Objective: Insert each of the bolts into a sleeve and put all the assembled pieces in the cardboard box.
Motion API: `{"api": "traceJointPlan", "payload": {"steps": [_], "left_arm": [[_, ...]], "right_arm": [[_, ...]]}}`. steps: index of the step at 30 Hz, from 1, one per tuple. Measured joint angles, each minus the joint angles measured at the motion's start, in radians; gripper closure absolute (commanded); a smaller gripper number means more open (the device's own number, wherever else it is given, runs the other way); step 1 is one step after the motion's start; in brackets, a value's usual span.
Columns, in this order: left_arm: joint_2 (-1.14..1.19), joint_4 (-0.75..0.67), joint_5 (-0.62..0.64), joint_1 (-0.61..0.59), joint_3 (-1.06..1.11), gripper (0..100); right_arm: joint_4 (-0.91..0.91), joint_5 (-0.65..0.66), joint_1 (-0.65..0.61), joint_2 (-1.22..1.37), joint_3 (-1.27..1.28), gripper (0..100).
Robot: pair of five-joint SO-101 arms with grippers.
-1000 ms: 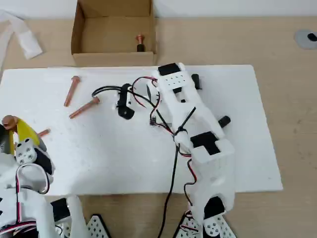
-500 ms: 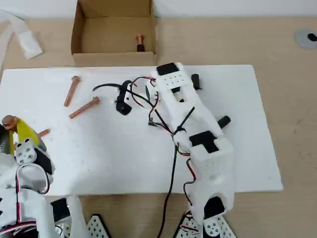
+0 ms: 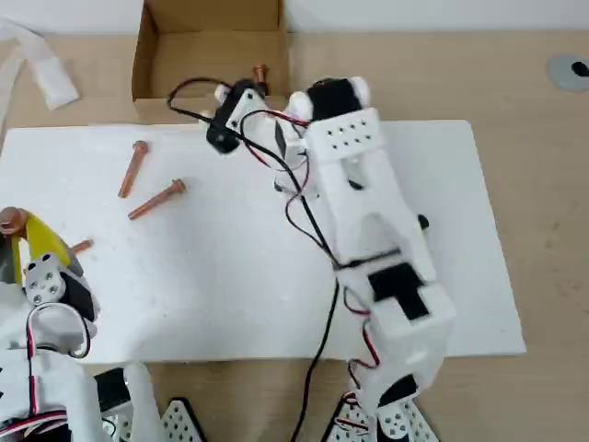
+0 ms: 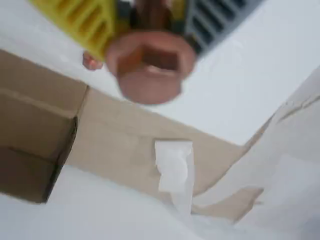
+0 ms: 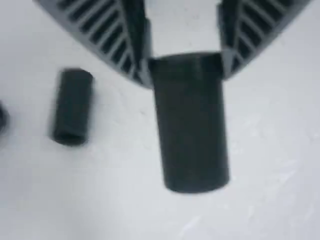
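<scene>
My right gripper point(image 5: 185, 65) is shut on a black sleeve point(image 5: 190, 125), holding it by one end just above the white foam. A second black sleeve point(image 5: 72, 106) lies on the foam beside it. In the high view the right arm point(image 3: 368, 212) stretches over the foam board point(image 3: 230, 276) toward the cardboard box point(image 3: 212, 109), and a sleeve point(image 3: 422, 222) peeks out beside it. At the board's near left, my left gripper point(image 3: 20, 244) is shut on a copper bolt point(image 3: 11, 219), whose hex head point(image 4: 150, 62) faces the left wrist camera. The box holds one assembled piece point(image 3: 260, 78).
Two loose copper bolts point(image 3: 132, 168) point(image 3: 156, 200) lie on the board's left part, and a shorter copper piece point(image 3: 81, 246) lies near the left arm. White tape strips point(image 3: 46, 74) lie on the table left of the box. Black and red cables loop off the right wrist.
The right arm has swung and stretched away from me toward the box, its wrist camera now at the board's far edge. The sleeve beside its wrist is out of sight. The left arm has barely moved.
</scene>
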Motion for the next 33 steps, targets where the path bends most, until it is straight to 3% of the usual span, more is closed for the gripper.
{"api": "traceJointPlan", "payload": {"steps": [6,16,22,28,33], "left_arm": [[0.0,-0.002,0.0,0.0,0.0,99],[0.0,0.02,0.0,0.0,0.0,99],[0.0,0.061,0.0,0.0,0.0,99],[-0.002,0.061,0.0,0.0,0.0,99],[-0.002,0.061,0.0,0.0,0.0,99]], "right_arm": [[-0.023,-0.026,-0.002,-0.244,0.232,98.8],[-0.43,-0.026,-0.035,-0.279,0.7,98.8],[-0.594,-0.072,-0.061,-0.213,0.718,98.8],[-0.601,-0.069,-0.069,0.003,0.664,98.2],[-0.511,-0.003,-0.071,0.114,0.539,81.8]]}}
